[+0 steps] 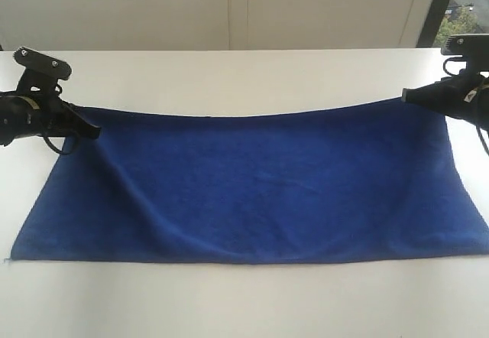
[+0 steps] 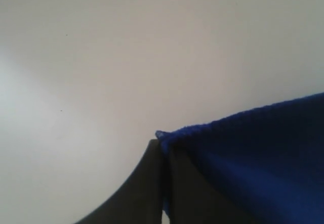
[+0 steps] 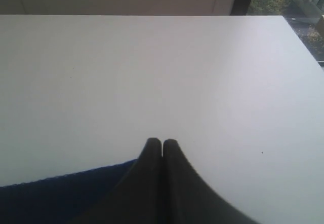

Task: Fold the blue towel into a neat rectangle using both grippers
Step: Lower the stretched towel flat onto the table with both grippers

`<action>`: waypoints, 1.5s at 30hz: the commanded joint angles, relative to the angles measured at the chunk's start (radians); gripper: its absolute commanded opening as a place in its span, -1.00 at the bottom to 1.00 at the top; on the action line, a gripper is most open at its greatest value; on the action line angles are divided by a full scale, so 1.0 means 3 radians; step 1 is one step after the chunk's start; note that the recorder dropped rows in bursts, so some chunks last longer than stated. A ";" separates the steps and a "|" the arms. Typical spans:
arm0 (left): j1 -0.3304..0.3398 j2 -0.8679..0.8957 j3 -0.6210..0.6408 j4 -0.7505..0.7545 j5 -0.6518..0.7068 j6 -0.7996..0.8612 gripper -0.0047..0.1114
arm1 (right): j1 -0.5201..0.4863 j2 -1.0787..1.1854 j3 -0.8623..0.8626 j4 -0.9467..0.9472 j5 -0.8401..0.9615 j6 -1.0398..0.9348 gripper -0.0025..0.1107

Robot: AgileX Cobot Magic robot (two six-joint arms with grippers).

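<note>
Nearest us, the blue towel point(image 1: 252, 185) lays its front hem flat by the near edge of the white table point(image 1: 244, 70); we see its far hem raised, sagging at mid-span. The left gripper point(image 1: 95, 130) pinches the far-left corner; the right gripper point(image 1: 405, 93), jaws pressed together, grips the far-right corner.

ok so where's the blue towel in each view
exterior: blue towel spread across the middle, far corners lifted.
left wrist: blue towel corner pinched in the left end effector.
right wrist: blue towel edge beside the right end effector.
shared landmark: the white table.
</note>
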 commanded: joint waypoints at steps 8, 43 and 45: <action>0.0007 -0.0015 -0.0010 -0.0013 0.0101 -0.0083 -0.46 | -0.0029 0.0011 -0.0012 0.0021 -0.0079 -0.0036 -0.69; 0.0007 -0.0740 -0.0174 -0.0079 0.2198 -0.0259 -0.67 | 0.0176 -0.0736 -0.0037 0.0016 0.1416 0.0449 -0.82; 0.0007 -0.0777 -0.0166 -0.0165 0.2398 -0.0259 -0.87 | 0.0233 -0.0830 0.0009 0.0016 0.1519 0.0449 -0.96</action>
